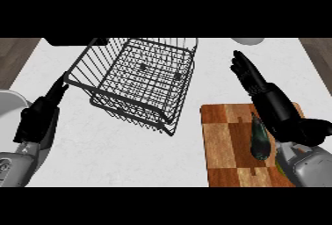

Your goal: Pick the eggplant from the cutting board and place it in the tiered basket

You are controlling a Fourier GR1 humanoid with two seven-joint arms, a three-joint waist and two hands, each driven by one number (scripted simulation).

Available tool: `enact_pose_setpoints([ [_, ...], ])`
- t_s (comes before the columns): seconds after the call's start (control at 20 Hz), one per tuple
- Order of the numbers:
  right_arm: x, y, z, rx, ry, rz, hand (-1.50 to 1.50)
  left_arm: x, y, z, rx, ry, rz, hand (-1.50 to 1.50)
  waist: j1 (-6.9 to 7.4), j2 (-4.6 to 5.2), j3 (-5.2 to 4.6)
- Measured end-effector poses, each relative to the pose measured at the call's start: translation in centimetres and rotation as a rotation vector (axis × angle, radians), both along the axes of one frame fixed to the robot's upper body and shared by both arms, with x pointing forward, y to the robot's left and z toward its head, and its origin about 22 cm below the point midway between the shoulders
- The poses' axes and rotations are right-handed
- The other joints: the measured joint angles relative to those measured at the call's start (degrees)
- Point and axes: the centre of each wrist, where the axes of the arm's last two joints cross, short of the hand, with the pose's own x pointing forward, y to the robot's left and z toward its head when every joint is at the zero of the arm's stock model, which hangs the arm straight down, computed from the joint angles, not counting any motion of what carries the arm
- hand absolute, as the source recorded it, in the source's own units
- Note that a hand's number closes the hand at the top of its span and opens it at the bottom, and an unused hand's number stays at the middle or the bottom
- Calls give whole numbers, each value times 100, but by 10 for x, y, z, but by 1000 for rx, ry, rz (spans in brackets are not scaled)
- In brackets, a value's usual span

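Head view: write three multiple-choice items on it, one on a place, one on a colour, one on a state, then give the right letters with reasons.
1. Where does the eggplant lie?
A. in the wire basket
B. on the cutting board
C. on the bare counter

2. What colour is the wire basket?
A. black
B. red
C. white

3. How are the fingers of the right hand?
A. curled round the eggplant
C. straight, holding nothing
B. pinching the basket's rim

Answers:
1 B: the eggplant rests on the cutting board, near its middle.
2 A: its wires show black against the pale counter.
3 C: the fingers point away over the counter, beyond the board, with the eggplant untouched nearer the forearm.
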Motion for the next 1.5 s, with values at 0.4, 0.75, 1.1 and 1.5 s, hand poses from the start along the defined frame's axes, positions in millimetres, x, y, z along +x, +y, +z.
enact_pose_setpoints([
  [0.4, 13, -36, -40, -15, 137, -366, -150, -9, -9, -6, -184, 54, 37, 0, -135, 93, -181],
  [0.75, -2, -54, -97, -61, 288, -889, -150, -21, -25, -15, -301, 113, 32, 0, -106, 54, -158],
  [1.1, -3, -84, -67, -467, 344, -904, -150, -26, -24, -12, -325, 133, 38, 0, -89, 15, -180],
  [1.5, 5, -69, -22, -863, 679, -607, -150, -24, -25, -7, -325, 134, 21, 0, 22, 27, -187],
])
